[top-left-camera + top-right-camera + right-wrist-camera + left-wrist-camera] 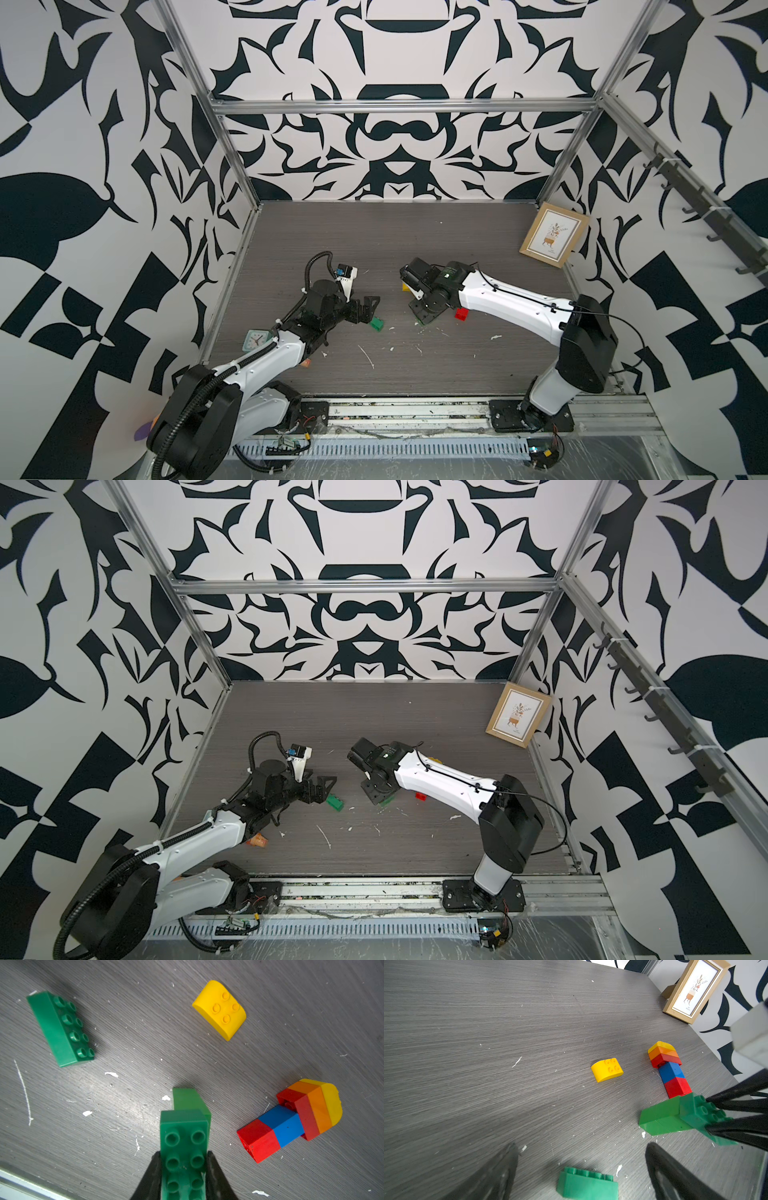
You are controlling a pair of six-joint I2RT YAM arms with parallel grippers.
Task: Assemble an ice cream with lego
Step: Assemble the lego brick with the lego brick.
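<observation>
My right gripper (184, 1155) is shut on a dark green studded lego brick (184, 1136), with a lighter green brick (658, 1118) joined to its far end, low at the table. A loose dark green brick (588, 1184) lies on the table below my open left gripper (582, 1147), untouched; both top views show it (377, 324). A yellow dome brick (220, 1009) lies apart, studs up. A joined stack of red, blue, red, orange and yellow bricks (288, 1122) lies on its side beside the held brick.
A framed picture (554, 234) leans at the back right corner. A small clock (254, 340) sits under the left arm by the left wall. A crumpled orange wrapper (257, 840) lies near the left arm. White scraps dot the grey table (374, 249).
</observation>
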